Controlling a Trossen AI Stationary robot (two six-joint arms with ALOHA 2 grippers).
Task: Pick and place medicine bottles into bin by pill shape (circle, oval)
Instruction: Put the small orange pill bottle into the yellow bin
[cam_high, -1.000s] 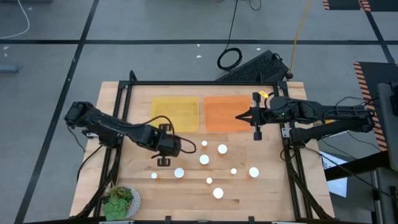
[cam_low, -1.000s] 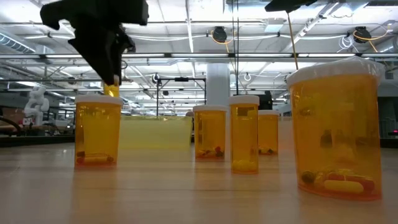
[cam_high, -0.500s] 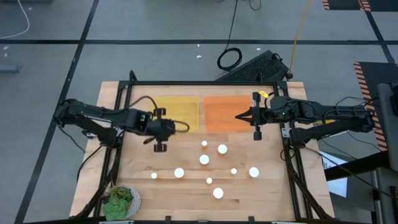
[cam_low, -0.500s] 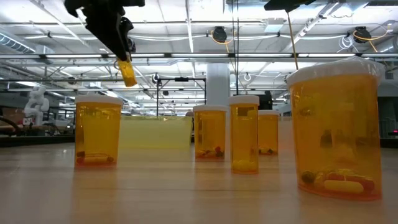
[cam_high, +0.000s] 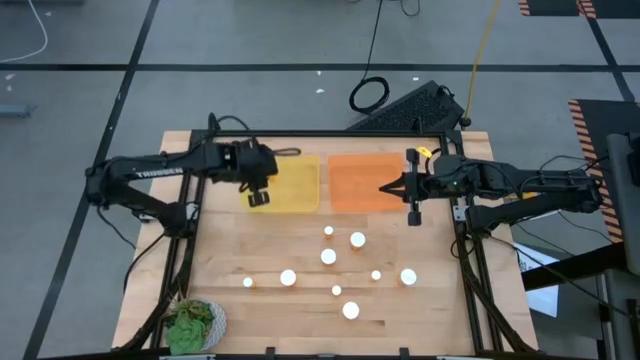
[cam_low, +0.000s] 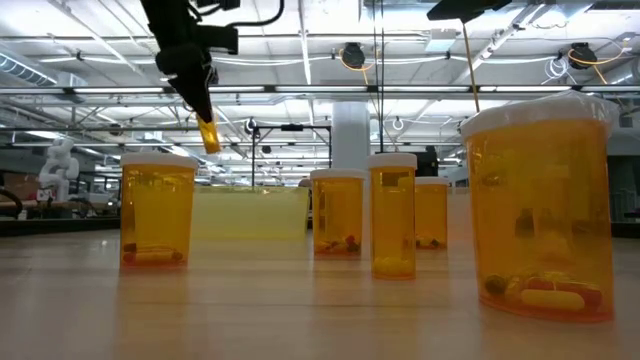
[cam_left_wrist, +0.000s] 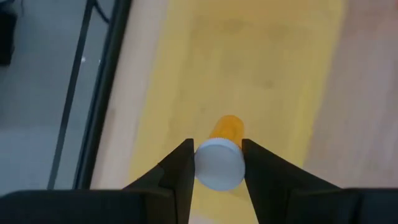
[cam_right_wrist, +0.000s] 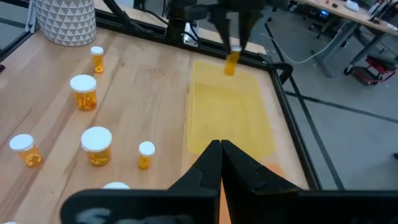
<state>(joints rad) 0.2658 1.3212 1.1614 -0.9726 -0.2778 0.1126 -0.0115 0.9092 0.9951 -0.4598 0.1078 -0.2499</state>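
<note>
the left gripper (cam_high: 259, 193) hangs over the flat yellow plastic bin (cam_high: 295, 190), clamped on a small amber bottle with a white cap (cam_left_wrist: 219, 163); the right gripper (cam_high: 412, 187), fingers together, waits beside the orange bin (cam_high: 362, 183); both bins look empty; nine bottles (cam_high: 328, 256) remain on the wooden table (cam_high: 440, 310)

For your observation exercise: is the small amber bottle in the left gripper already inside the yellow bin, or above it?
Above it: left gripper holds small amber bottle over yellow bin.

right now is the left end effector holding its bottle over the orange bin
No, the left end effector holds the bottle over the yellow bin.
</note>
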